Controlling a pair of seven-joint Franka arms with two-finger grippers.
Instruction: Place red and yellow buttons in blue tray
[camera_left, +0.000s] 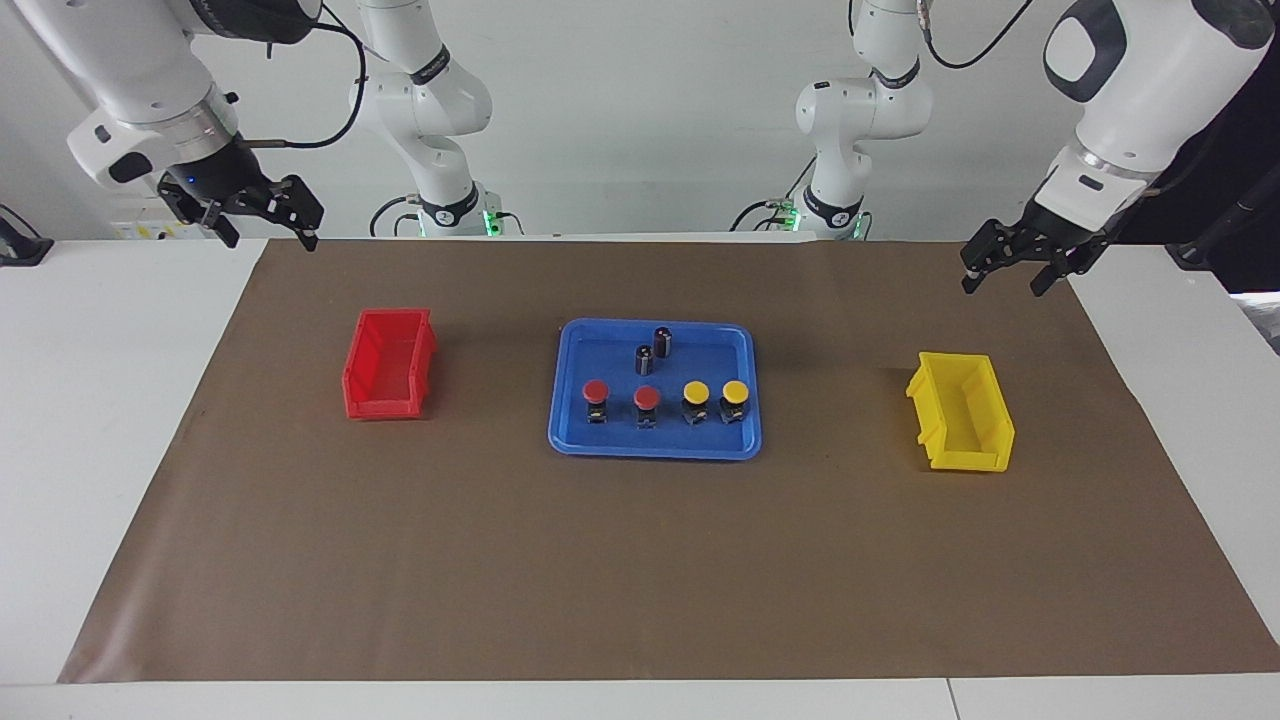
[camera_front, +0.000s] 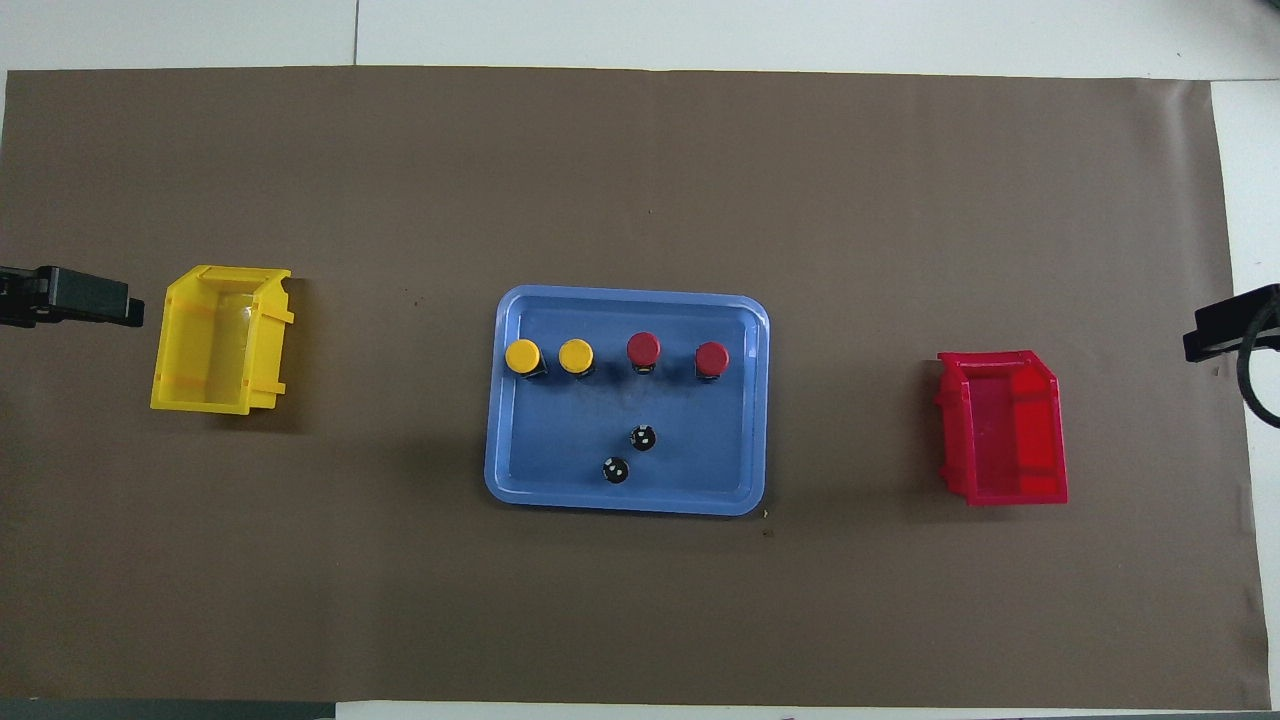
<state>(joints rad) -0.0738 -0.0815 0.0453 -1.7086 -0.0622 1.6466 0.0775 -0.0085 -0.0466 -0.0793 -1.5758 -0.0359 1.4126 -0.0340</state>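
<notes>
The worktop (camera_left: 100, 420) carries a wide brown mat (camera_left: 640, 580), and the blue tray (camera_left: 566, 425) sits in the middle of it. A red bin (camera_left: 385, 365) stands toward the right arm's end and a yellow bin (camera_left: 962, 412) toward the left arm's end; both look empty.

All four buttons stand upright in the tray in one row along the side farther from the robots: two red buttons (camera_left: 596, 391) (camera_left: 647, 398) and two yellow buttons (camera_left: 696, 392) (camera_left: 736, 391). Two dark cylinders (camera_left: 653, 350) share the tray, nearer to the robots.

Judged from this, the task looks done: no button lies outside the tray, and nothing seems left to move.

The left end effector (camera_left: 1010, 268) hangs over the mat's corner at its own end, fingers apart and holding nothing. The right end effector (camera_left: 262, 212) waits above the worktop's edge at its own end, fingers also apart and empty.
</notes>
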